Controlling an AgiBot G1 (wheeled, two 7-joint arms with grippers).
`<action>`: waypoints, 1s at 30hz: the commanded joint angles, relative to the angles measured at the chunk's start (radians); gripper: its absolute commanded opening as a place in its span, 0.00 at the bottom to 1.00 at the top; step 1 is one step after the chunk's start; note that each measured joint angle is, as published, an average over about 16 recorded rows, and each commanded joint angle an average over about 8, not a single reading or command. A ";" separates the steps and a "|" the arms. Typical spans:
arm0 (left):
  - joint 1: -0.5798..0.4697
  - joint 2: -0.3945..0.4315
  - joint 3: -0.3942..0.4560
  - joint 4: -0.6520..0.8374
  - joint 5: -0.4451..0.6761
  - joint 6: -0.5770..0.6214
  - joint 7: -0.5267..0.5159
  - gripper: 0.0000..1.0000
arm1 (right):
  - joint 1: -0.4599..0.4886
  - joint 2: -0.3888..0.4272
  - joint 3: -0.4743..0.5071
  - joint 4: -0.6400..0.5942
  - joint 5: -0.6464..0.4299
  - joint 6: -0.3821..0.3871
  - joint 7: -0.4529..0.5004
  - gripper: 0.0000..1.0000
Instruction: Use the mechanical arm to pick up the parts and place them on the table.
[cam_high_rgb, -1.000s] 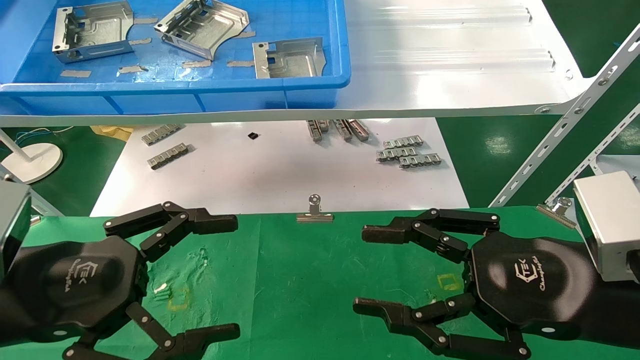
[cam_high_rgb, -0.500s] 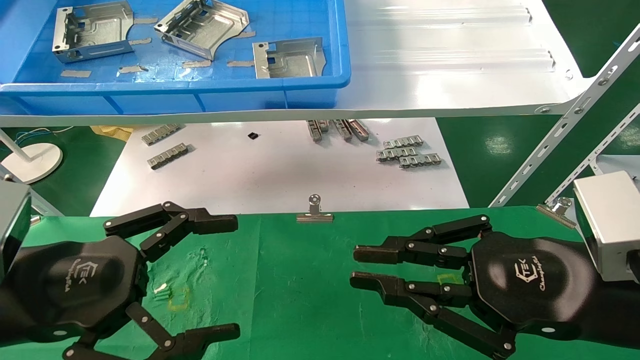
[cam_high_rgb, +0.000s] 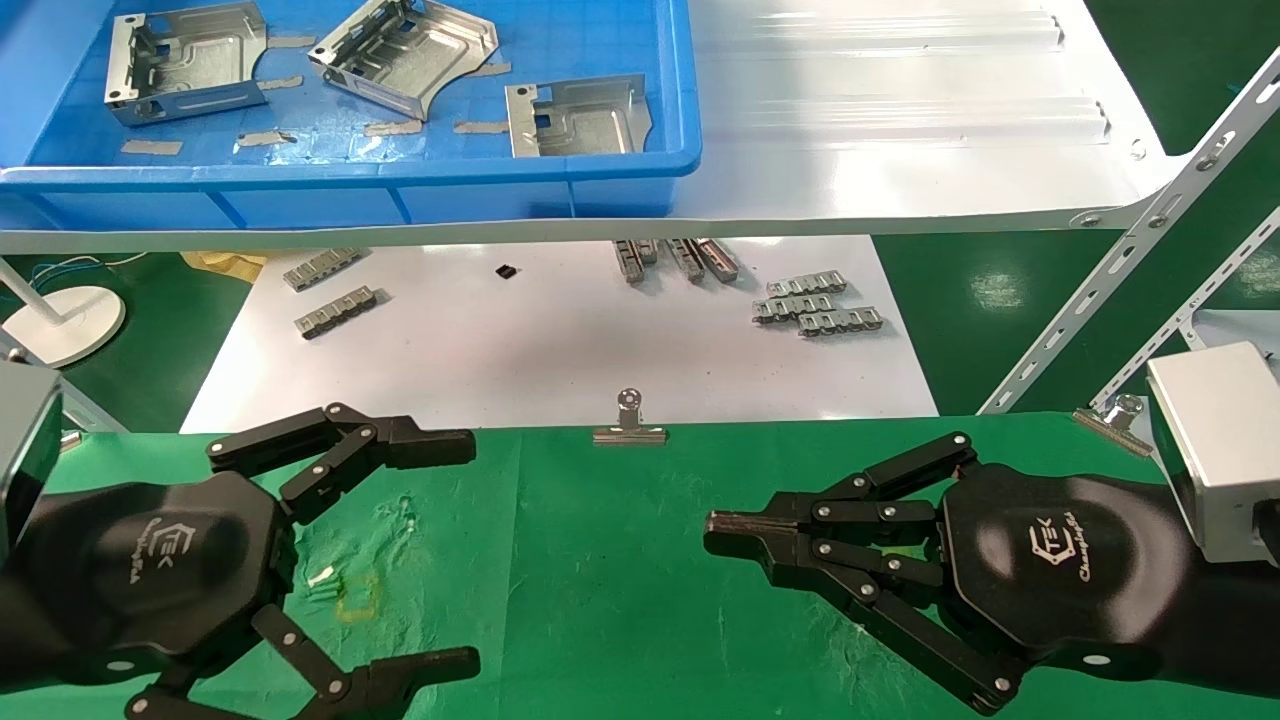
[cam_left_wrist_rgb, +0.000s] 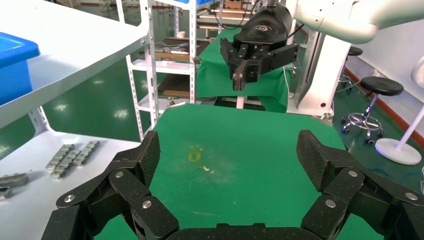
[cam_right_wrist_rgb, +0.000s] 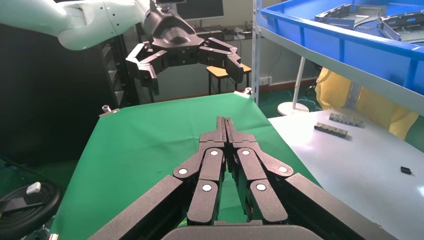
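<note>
Three silvery sheet-metal parts lie in the blue bin (cam_high_rgb: 640, 165) on the white shelf: one at the left (cam_high_rgb: 183, 62), one tilted in the middle (cam_high_rgb: 405, 55), one at the right (cam_high_rgb: 577, 117). My left gripper (cam_high_rgb: 462, 553) hovers open and empty over the green table (cam_high_rgb: 600, 560) at the near left; it also shows in the left wrist view (cam_left_wrist_rgb: 229, 152). My right gripper (cam_high_rgb: 715, 528) is shut on nothing above the cloth at the near right, fingers pressed together in the right wrist view (cam_right_wrist_rgb: 225, 121).
Small grey ridged strips (cam_high_rgb: 815, 308) lie on the white board (cam_high_rgb: 560, 340) below the shelf. A silver binder clip (cam_high_rgb: 629, 422) grips the cloth's far edge, another (cam_high_rgb: 1112, 416) the right corner. A perforated shelf strut (cam_high_rgb: 1120, 250) slants at the right. Yellow squares (cam_high_rgb: 357, 595) mark the cloth.
My right gripper has closed from partly open to fully shut, empty. The left gripper and the parts have not moved.
</note>
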 joint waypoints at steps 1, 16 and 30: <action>0.001 0.000 0.000 0.000 -0.001 0.001 0.000 1.00 | 0.000 0.000 0.000 0.000 0.000 0.000 0.000 0.00; -0.201 0.067 -0.002 0.103 0.061 -0.116 -0.040 1.00 | 0.000 0.000 0.000 0.000 0.000 0.000 0.000 0.00; -0.684 0.320 0.145 0.655 0.377 -0.270 -0.012 1.00 | 0.000 0.000 -0.001 0.000 0.000 0.000 0.000 0.00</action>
